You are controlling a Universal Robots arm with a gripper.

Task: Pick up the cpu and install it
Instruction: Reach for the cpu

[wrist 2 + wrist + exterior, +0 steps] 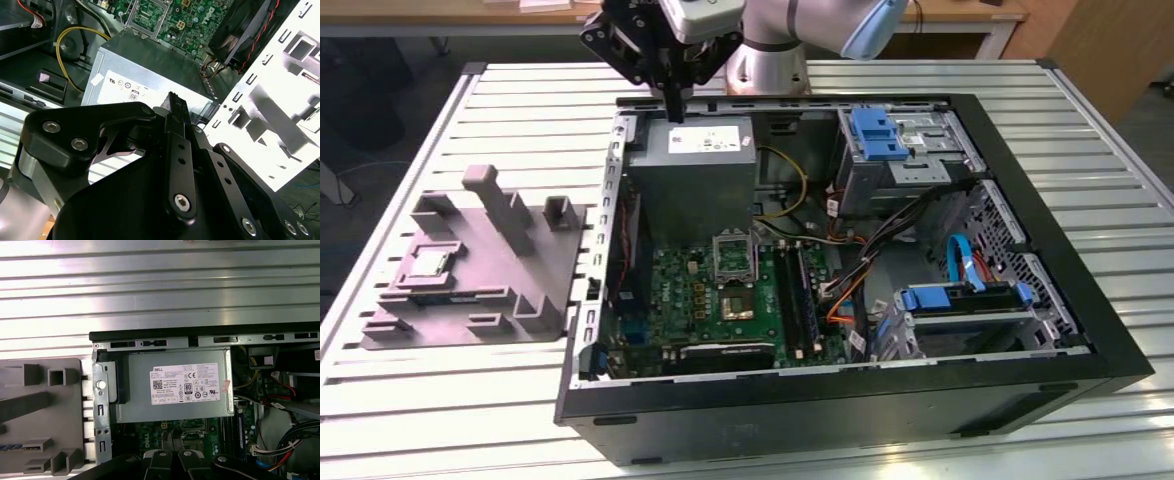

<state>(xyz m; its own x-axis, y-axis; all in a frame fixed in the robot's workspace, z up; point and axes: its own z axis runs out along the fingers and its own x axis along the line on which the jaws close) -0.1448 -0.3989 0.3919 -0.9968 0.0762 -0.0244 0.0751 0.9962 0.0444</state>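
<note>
On the holder [480, 305], cpu [427, 263] far from fingers [675, 100].

One open computer case [854, 405] on one slatted worktop [1121, 180]; inside, one power supply [694, 170], one motherboard [707, 300], two blue drive brackets [874, 135] [958, 298]. One grey holder block [520, 290], one cpu [427, 264]. One arm [774, 50], one gripper [675, 112].

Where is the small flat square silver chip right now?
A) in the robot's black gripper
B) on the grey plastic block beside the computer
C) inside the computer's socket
B: the small flat square silver chip sits on the grey plastic block, outside the black computer case, apart from the black gripper.
</note>
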